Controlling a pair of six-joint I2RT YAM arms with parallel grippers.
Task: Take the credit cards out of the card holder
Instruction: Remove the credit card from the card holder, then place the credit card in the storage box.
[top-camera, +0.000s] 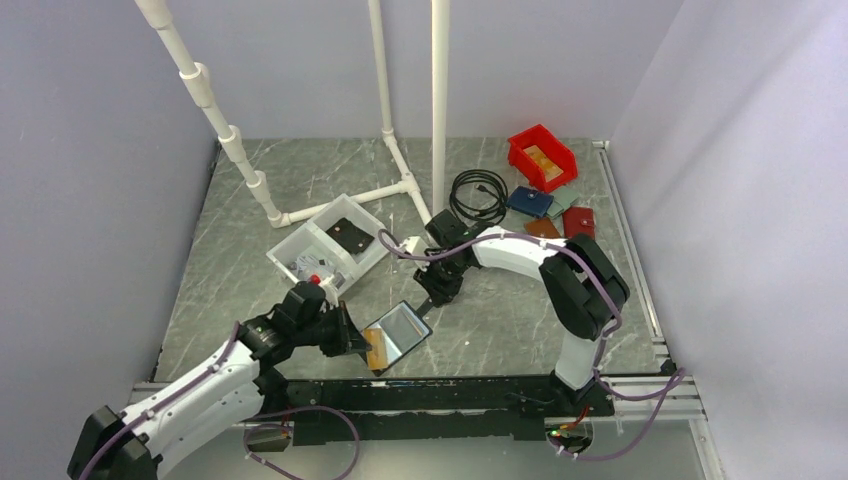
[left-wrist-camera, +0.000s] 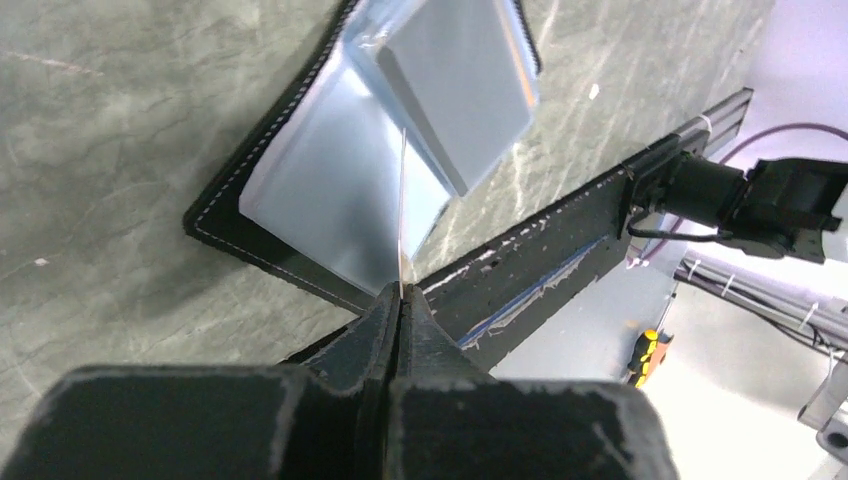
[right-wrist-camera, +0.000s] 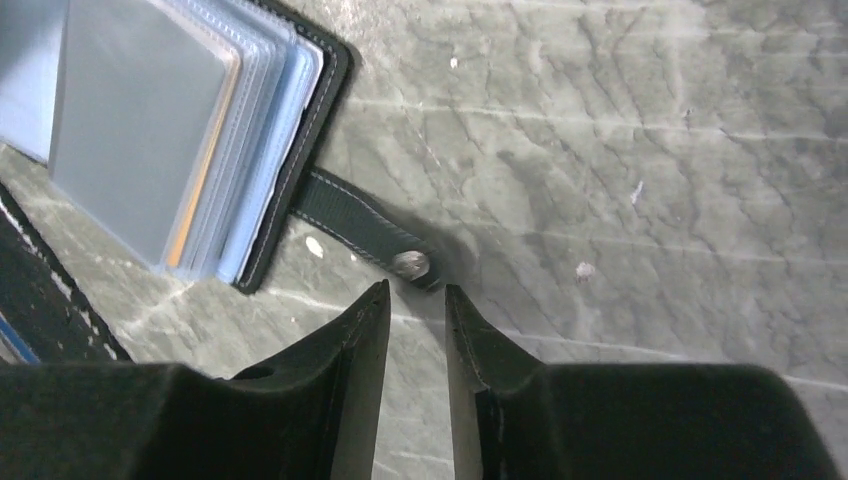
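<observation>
The black card holder (top-camera: 402, 329) lies open on the table near the front edge, its clear sleeves fanned. My left gripper (top-camera: 355, 336) is shut on a gold-tan credit card (top-camera: 376, 348) at the holder's near-left corner. In the left wrist view this card (left-wrist-camera: 402, 200) shows edge-on as a thin line rising from the left gripper (left-wrist-camera: 401, 292) over the sleeves. A pale grey card (left-wrist-camera: 465, 90) sits in the upper sleeve. My right gripper (right-wrist-camera: 415, 295) stands open just short of the holder's snap strap (right-wrist-camera: 360, 225), touching nothing.
A white bin (top-camera: 325, 245) stands behind the left arm. A red bin (top-camera: 542, 157), a coiled black cable (top-camera: 478, 193) and several wallets (top-camera: 560, 215) sit at the back right. White pipes (top-camera: 438, 100) rise at the back. A black rail (top-camera: 450, 395) runs along the near edge.
</observation>
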